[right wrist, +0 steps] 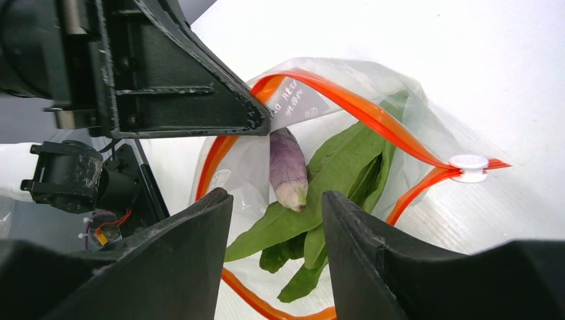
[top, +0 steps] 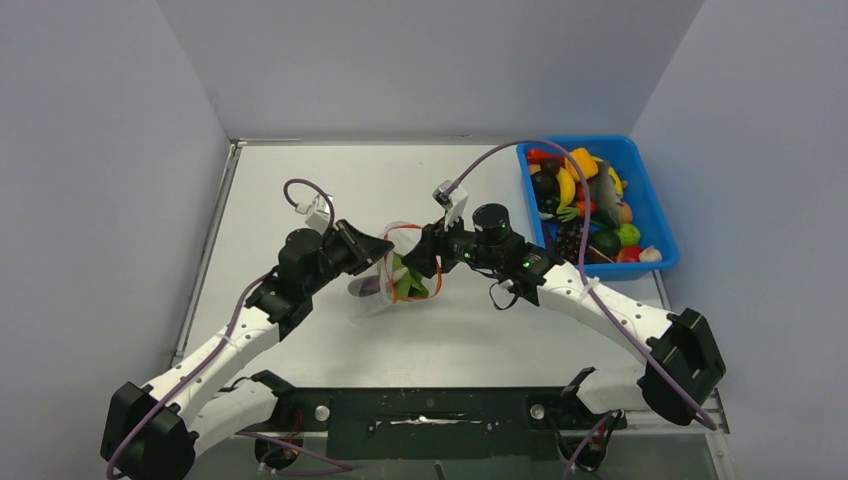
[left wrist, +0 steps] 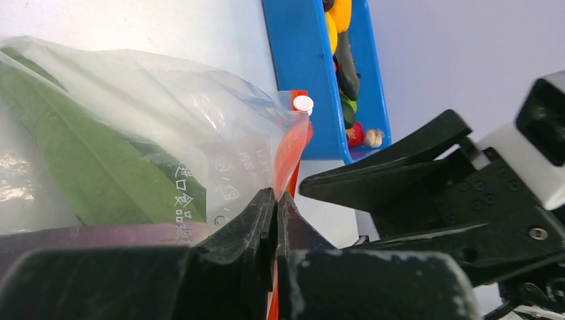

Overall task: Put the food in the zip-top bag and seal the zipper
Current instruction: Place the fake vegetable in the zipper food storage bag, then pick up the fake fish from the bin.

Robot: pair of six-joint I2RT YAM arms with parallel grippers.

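**Status: loading partly complete, sealing not started.**

1. The zip-top bag [right wrist: 406,110] is held up at mid-table, between the two arms. Its mouth stands open, facing right towards the right arm.
2. Contents visible through the mouth are one purple aubergine [right wrist: 288,167] and a green leafy vegetable [right wrist: 346,160]. Both lie inside the bag.
3. The left pincer [left wrist: 276,197] is fully closed. It clamps the bag's mouth edge on the zipper [right wrist: 373,113] and holds that side up.
4. The right pincer [right wrist: 276,198] hovers at the mouth with its jaws about half apart. Nothing is gripped between them; the aubergine sits beyond the fingertips, in the bag.
5. The rest of the food [top: 580,200] is piled in the blue bin [top: 650,265] at the far right, well apart from the bag.
6. The orange-red zipper forms a wide loop, and its white slider [right wrist: 468,167] sits at one end of the strip.

Remaining work, as judged: transfer further items from the bin, then run the slider along the strip to seal the mouth.
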